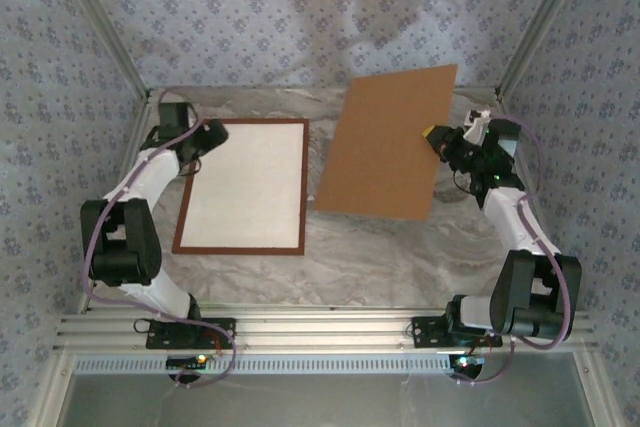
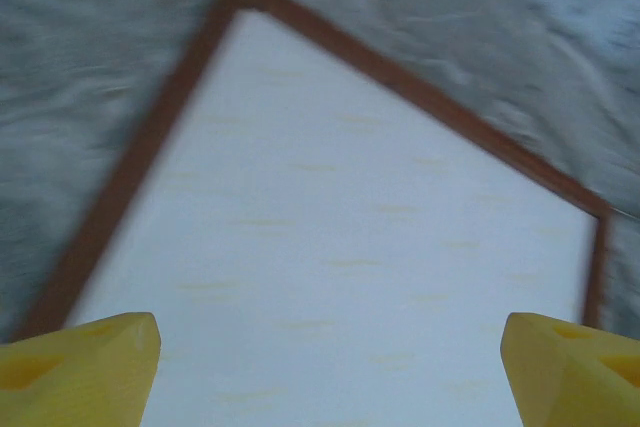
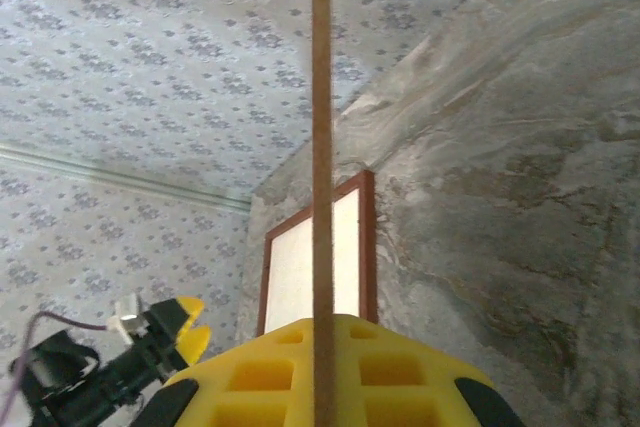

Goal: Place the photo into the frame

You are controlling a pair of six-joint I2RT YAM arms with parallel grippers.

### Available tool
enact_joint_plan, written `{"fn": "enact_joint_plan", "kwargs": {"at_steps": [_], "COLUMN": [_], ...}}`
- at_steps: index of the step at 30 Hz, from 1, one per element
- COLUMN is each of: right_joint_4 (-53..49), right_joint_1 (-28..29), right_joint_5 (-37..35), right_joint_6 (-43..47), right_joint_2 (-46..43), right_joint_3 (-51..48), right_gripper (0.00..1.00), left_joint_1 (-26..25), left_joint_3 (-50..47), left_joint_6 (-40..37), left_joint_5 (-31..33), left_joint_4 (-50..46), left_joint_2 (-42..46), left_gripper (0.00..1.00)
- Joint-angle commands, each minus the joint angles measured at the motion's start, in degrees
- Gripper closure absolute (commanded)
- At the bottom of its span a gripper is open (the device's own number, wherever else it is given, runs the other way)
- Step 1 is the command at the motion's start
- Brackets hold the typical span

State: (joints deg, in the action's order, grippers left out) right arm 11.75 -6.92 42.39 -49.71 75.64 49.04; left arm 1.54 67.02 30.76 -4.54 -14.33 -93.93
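Wooden frame flat on bench, white sheet filling it rail to rail. Left claw over frame's far left corner, jaws wide apart. Right of frame: brown board tilted up, right claw clamped on its outer edge. Bare bench strip between frame's right rail and board; more along frame's near rail.

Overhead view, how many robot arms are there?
2: the left arm reaches to the frame's left edge; the right arm stands on the right, the right tool gripping the tilted brown board.
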Motion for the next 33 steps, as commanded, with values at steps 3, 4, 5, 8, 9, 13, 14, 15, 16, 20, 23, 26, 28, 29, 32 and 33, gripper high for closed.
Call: {"fn": "enact_joint_plan", "kwargs": {"at_steps": [3, 4, 5, 8, 9, 13, 14, 15, 16, 20, 23, 26, 28, 29, 32, 33], "right_joint_4": [8.19, 8.97, 9.84, 10.66, 10.75, 10.93, 10.87, 10.84, 10.76, 10.71, 10.41, 9.87, 9.4, 9.18, 7.35, 6.8], "right_joint_1": [1.72, 1.81, 1.9, 2.41, 2.43, 2.44, 2.39, 2.34, 2.28, 1.82, 1.14, -0.16, -1.18, -1.59, -2.07, -1.8], "right_joint_5": [3.79, 3.92, 4.14, 4.28, 4.34, 4.45, 4.45, 4.27, 4.13, 3.87, 3.93, 3.93, 4.01, 4.01, 3.82, 3.77], "right_joint_6": [-3.87, -4.4, -5.0, -5.33, -5.36, -5.35, -5.23, -5.29, -5.24, -5.28, -5.13, -5.13, -5.1, -5.09, -4.21, -4.0], "right_joint_2": [3.72, 4.31, 4.84, 5.74, 5.92, 6.24, 6.11, 6.11, 6.09, 6.03, 6.01, 5.72, 5.23, 4.85, 3.76, 3.59], "right_joint_3": [3.6, 3.61, 3.61, 3.8, 3.83, 3.52, 3.28, 3.14, 2.88, 2.38, 2.52, 2.81, 3.0, 3.17, 3.77, 4.02], "right_gripper": [1.0, 1.0, 1.0, 1.0, 1.0, 1.0, 1.0, 1.0, 1.0, 1.0, 1.0, 1.0, 1.0, 1.0, 1.0, 1.0], "left_joint_1": [5.9, 6.86, 7.52, 8.04, 8.03, 8.03, 7.99, 8.03, 7.95, 6.88, 4.76, 1.32, -1.46, -3.21, -8.48, -10.04], "left_joint_3": [1.16, 1.92, 3.04, 6.56, 7.48, 9.27, 9.42, 9.27, 9.14, 7.3, 6.04, 4.16, 2.51, 1.67, 1.72, 1.91], "left_joint_6": [0.13, -0.12, -0.66, -2.25, -2.5, -3.07, -3.1, -3.08, -2.95, -2.49, -1.84, -0.2, 1.39, 2.42, 4.26, 4.79], "left_joint_5": [-0.45, -0.86, -0.93, -1.36, -1.65, -2.61, -3.05, -3.7, -4.41, -7.66, -9.83, -11.29, -12.15, -12.81, -14.83, -15.22], "left_joint_4": [-1.48, -2.22, -3.42, -6.94, -7.77, -8.77, -8.63, -8.54, -8.39, -6.63, -5.43, -3.75, -1.78, -0.72, 0.98, 1.65], "left_joint_2": [-4.72, -6.08, -7.78, -12.44, -13.63, -16.98, -17.48, -17.87, -18.17, -17.8, -16.91, -15.15, -13.97, -13.66, -13.74, -13.74], "left_gripper": [0.11, 0.11, 0.11, 0.11, 0.11, 0.11, 0.11, 0.11, 0.11, 0.11, 0.12, 0.12, 0.12, 0.12, 0.13, 0.13]}}
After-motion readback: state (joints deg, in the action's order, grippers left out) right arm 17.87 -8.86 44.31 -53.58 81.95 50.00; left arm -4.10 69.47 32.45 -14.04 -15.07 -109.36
